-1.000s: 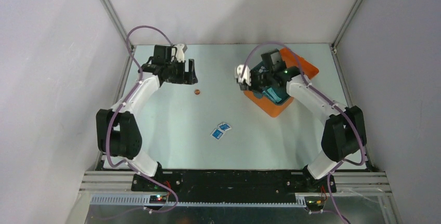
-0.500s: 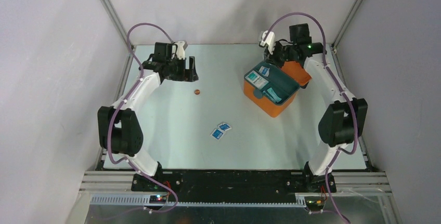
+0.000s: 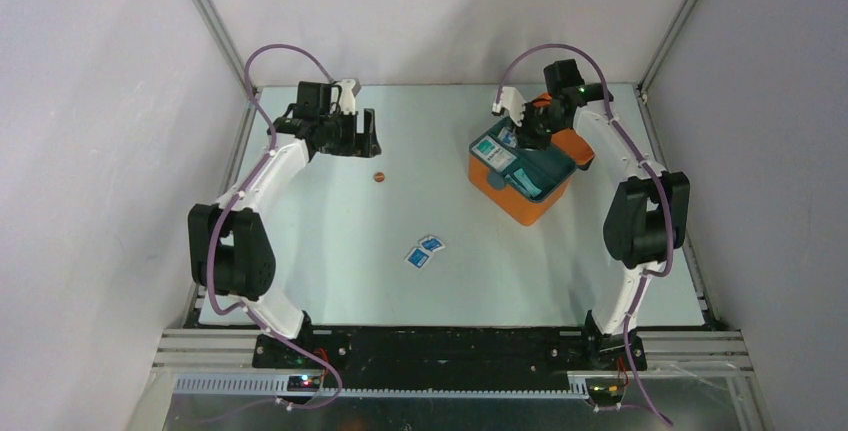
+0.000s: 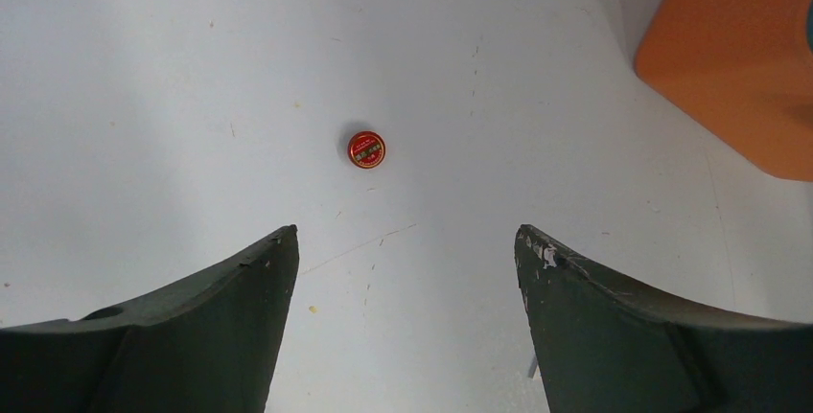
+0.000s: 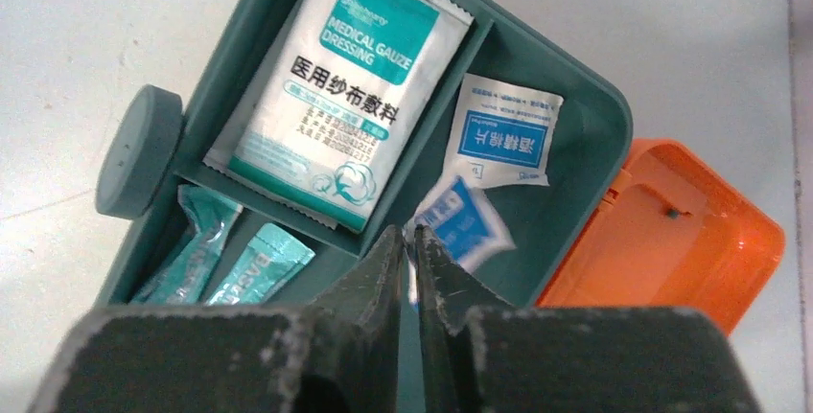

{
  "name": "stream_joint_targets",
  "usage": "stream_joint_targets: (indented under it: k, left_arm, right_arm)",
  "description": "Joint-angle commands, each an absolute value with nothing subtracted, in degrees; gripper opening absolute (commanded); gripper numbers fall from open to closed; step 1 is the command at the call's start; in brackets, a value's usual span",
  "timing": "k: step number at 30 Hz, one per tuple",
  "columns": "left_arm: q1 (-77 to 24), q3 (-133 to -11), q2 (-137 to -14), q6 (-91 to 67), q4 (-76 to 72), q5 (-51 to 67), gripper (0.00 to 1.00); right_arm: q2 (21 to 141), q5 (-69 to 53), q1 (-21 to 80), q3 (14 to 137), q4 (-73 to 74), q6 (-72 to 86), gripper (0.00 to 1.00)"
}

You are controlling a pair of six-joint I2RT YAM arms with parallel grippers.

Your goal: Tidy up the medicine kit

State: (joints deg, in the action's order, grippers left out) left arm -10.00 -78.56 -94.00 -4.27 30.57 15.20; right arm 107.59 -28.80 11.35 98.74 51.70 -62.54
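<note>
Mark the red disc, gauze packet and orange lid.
red disc (image 4: 366, 149), left wrist view, its centre.
gauze packet (image 5: 347, 97), right wrist view, printed front.
orange lid (image 5: 671, 231), right wrist view, inner face.

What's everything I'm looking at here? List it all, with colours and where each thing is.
case: 1, orange, far right of table, lid open
tray: 1, dark teal, in the case top
gauze packet: 1, white and teal, largest tray compartment
small sachets: 2, blue and white, tray compartment beside the gauze
slim sachets: 2, teal, another tray compartment
loose sachets: 2, blue and white, mid-table
small disc: 1, red, on the table left of the case
table: 1, pale grey
left gripper: dark, open, above the table near the disc
right gripper: dark, almost closed, over the tray
</note>
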Motion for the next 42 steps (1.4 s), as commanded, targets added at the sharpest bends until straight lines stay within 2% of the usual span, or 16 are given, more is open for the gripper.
stream_joint_targets:
  k: [1, 6, 8, 14, 19, 23, 26, 32, 42]
  left_arm:
    - [-10.3, -78.6, -92.1, -2.9, 29.3, 14.9, 0.88]
    - [-10.3, -77.5, -91.7, -2.5, 29.3, 14.1, 0.88]
    - [-10.3, -76.9, -91.3, -2.5, 29.2, 14.2, 0.88]
    - [-10.3, -75.0, -89.6, -2.8, 29.3, 15.0, 0.88]
    - [-10.3, -70.8, -87.7, -3.6, 29.5, 19.4, 0.88]
    - [-10.1, -66.1, -86.1, -6.0, 29.5, 20.9, 0.87]
    - [-10.1, -62.1, -83.8, -7.9, 28.9, 21.5, 0.87]
    - [-10.1, -57.4, -78.0, -8.0, 27.4, 20.7, 0.88]
    - [-10.1, -56.5, -75.5, -8.8, 26.8, 21.2, 0.88]
  right_arm:
    - [107.4, -25.7, 11.2, 99.0, 50.6, -60.3, 0.20]
    - [105.5, -26.9, 12.0, 99.3, 48.0, -54.7, 0.36]
    - [104.2, -27.8, 13.4, 99.5, 47.3, -52.4, 0.38]
    - [102.5, -37.1, 20.0, 100.6, 48.2, -48.7, 0.39]
    - [109.0, -45.5, 26.8, 103.3, 52.2, -46.3, 0.38]
    - [112.6, -44.8, 31.9, 99.3, 55.0, -53.3, 0.41]
    - [113.8, -42.6, 34.9, 95.4, 56.8, -60.6, 0.39]
    - [110.8, -38.1, 40.8, 84.8, 52.7, -71.6, 0.40]
    - [112.7, -34.2, 46.1, 81.7, 44.0, -72.6, 0.40]
